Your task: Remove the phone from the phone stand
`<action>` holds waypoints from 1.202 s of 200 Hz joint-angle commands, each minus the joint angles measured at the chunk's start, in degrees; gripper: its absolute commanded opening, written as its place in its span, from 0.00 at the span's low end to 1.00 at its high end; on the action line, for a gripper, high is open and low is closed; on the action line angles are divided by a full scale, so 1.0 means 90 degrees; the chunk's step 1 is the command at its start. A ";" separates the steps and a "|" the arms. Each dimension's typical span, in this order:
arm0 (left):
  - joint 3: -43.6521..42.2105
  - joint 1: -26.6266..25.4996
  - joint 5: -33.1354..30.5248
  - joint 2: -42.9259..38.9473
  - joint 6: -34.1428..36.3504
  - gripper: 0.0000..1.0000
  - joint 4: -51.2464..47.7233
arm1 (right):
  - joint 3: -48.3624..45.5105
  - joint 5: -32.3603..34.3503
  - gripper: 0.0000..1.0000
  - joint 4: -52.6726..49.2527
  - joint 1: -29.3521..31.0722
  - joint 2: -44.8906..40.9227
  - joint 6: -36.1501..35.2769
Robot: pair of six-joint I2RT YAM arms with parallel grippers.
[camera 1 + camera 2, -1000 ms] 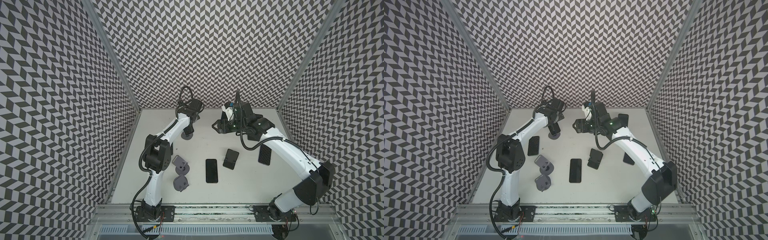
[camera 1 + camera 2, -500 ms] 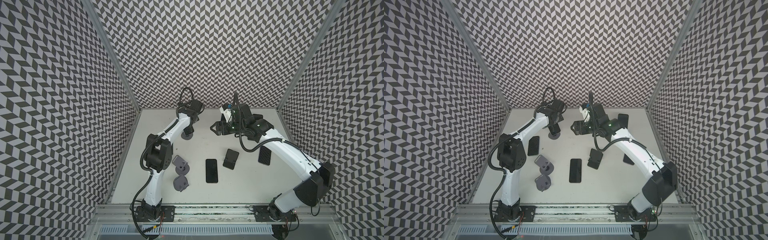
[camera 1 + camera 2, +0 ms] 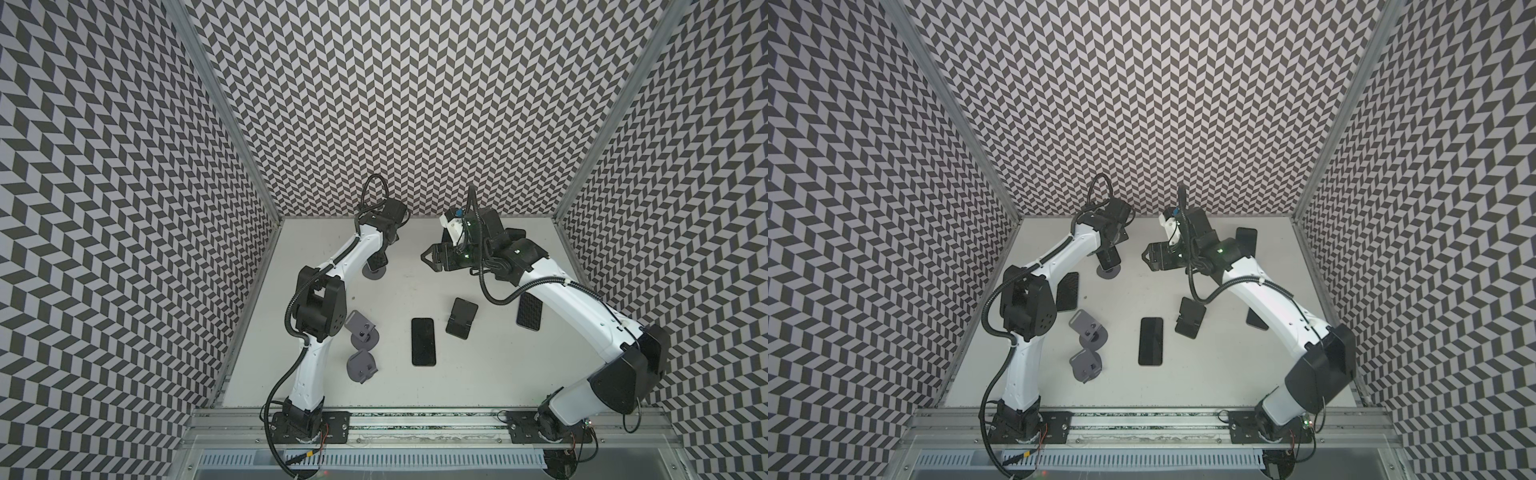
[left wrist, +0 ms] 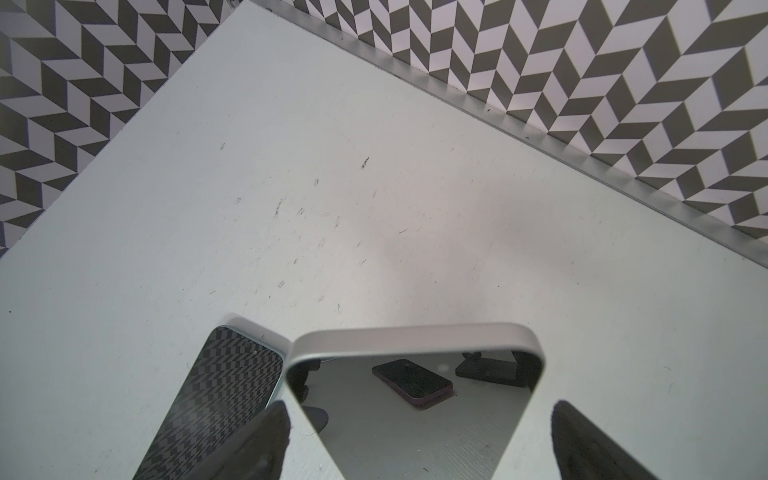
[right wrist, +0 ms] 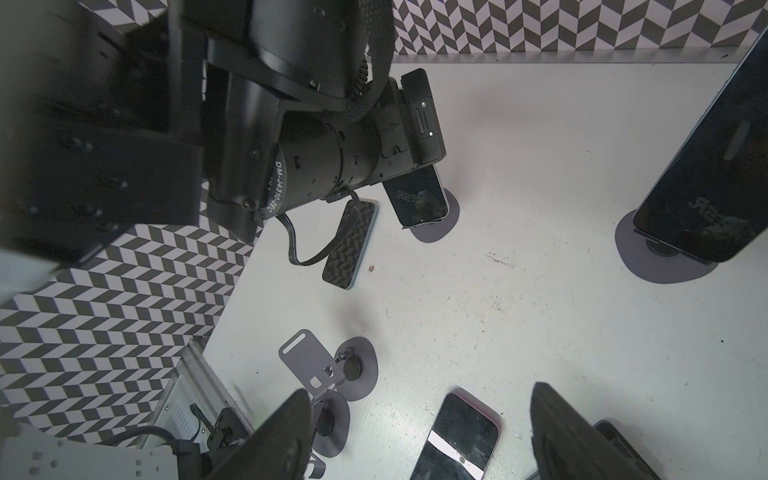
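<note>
The phone [image 4: 415, 338] stands propped on its phone stand [image 3: 373, 273] near the back left of the worktop [image 3: 478, 386]. The left claw [image 4: 420, 405] straddles its upper end from above, jaws spread wide, one finger on either side, with a gap showing at one side. The right claw [image 5: 420, 390] hovers well apart, jaws parted and empty.

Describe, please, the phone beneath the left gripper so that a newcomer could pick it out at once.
Go to the back left of the white table, where the left gripper points down. Between its open jaws a phone leans on a grey round-footed stand. Unlike the flat phone beside it, it is raised and shows a silver rim.
</note>
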 commanded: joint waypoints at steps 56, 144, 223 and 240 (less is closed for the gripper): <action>0.0298 0.0064 -0.0236 0.0237 -0.0056 0.97 -0.0114 | -0.0070 -0.0120 0.80 0.0419 0.0060 -0.0073 -0.0132; 0.0464 0.0122 -0.0293 0.0457 0.0141 0.94 -0.0030 | 0.0011 -0.0220 0.80 0.0343 0.0062 0.0188 -0.0158; 0.0457 0.0167 -0.0304 0.0505 0.0101 0.89 -0.0072 | 0.0006 -0.0221 0.79 0.0341 0.0060 0.0227 -0.0179; 0.0428 0.0162 -0.0290 0.0499 0.0043 0.86 -0.0091 | 0.0016 -0.0232 0.79 0.0333 0.0060 0.0232 -0.0181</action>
